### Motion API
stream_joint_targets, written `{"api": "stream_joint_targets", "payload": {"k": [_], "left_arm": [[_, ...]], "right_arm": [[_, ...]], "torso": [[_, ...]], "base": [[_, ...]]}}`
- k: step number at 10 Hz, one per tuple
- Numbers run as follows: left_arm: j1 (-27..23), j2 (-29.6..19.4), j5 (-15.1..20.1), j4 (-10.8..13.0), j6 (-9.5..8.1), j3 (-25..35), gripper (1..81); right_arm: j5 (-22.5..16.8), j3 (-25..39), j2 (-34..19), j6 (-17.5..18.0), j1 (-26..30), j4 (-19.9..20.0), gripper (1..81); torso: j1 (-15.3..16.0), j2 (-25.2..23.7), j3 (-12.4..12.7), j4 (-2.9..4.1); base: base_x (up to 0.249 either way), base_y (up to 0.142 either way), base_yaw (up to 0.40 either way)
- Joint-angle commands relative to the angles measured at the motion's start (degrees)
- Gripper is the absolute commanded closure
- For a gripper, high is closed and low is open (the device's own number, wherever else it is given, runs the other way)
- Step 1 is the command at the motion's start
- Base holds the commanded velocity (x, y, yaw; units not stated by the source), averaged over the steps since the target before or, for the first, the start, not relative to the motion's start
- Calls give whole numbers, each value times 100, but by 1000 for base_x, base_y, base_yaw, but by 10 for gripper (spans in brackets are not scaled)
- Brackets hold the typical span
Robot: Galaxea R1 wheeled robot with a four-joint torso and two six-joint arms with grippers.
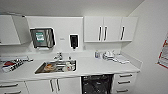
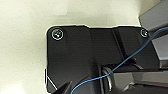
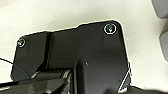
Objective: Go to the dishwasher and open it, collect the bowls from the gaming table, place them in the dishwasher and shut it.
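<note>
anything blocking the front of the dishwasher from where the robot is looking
Nothing visible does. The dishwasher shows its dark front below the white counter, between the cabinet doors and the drawers, with nothing seen in front of it.

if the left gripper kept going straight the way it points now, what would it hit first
Hard to say: in the left wrist view the robot's own dark plate covers the gripper, so its line is hidden. Past the plate lies a plain pale surface, probably the floor, so that would likely come first.
</note>
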Motion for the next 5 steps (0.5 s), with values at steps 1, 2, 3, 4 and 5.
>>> {"api": "stream_joint_targets", "payload": {"k": [1, 2, 3, 4, 5], "left_arm": [[-296, -28, 275, 93, 1, 0, 10], [-296, -37, 275, 93, 1, 0, 10], [-296, -37, 284, 102, 10, 0, 10], [-296, -45, 292, 102, 10, 9, 10], [-287, -46, 292, 102, 18, 9, 10]], "right_arm": [[-276, 18, -9, -23, 275, 75, 10], [-276, 18, 0, -23, 274, 75, 10], [-276, 18, 8, -31, 274, 75, 10], [-285, 18, 8, -31, 274, 67, 10], [-285, 18, 8, -31, 266, 75, 10]], "torso": [[0, 0, 0, 0], [0, 0, 0, 0], [2, 0, 0, 0], [11, 7, -2, 0], [0, 5, 0, 0]], "base": [[0, 0, 0], [-68, 0, 0], [-105, 0, 0], [0, 0, 0], [0, 0, 0]]}}
